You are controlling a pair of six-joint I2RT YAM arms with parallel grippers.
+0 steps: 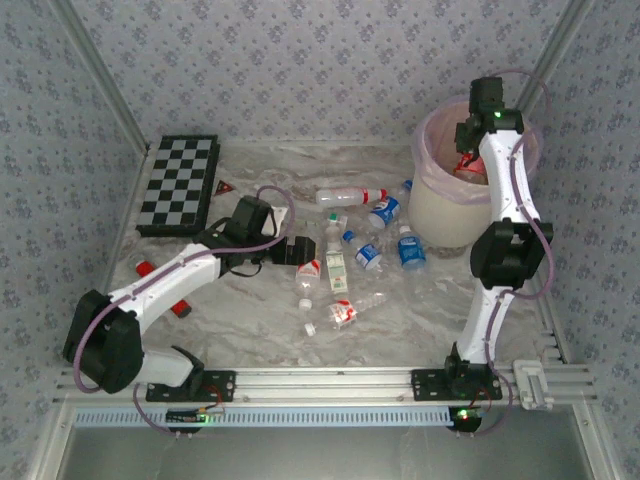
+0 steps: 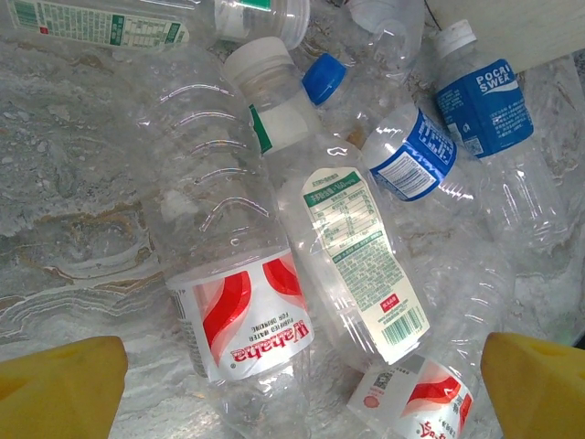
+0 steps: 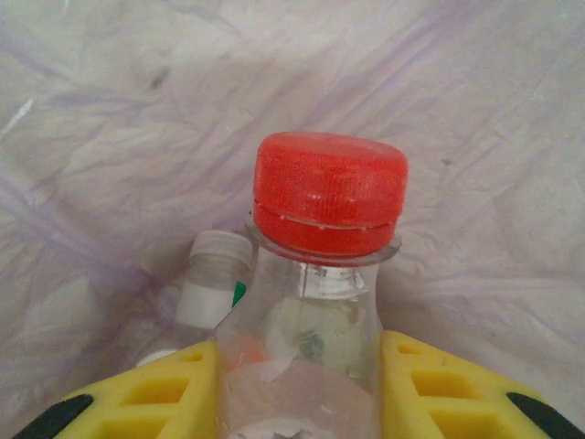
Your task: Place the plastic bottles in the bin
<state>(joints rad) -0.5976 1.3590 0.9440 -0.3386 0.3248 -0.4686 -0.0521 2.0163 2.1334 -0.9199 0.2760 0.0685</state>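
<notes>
Right gripper (image 3: pixel 297 402): pinching red-capped bottle (image 3: pixel 329 206); long axis straight out from the jaws, cap-first toward bin (image 1: pixel 435 210) lining; left gripper (image 2: pixel 297 384) spread over loose bottles (image 2: pixel 356 247).

Most of the plastic bottles (image 1: pixel 410 250) are scattered on their sides mid-scene, just left of the bin (image 1: pixel 435 215), a cream bucket lined with a pink bag at the far right. All clear, some crushed: a red Wahaha label (image 2: pixel 242 320), a green-label one (image 2: pixel 352 247), blue Pocari Sweat ones (image 2: pixel 484 110). A red-capped bottle (image 3: pixel 320 274) is clamped in the right gripper (image 3: pixel 302 384) inside the bag, with a white-capped one (image 3: pixel 210 274) seen just beside it.
</notes>
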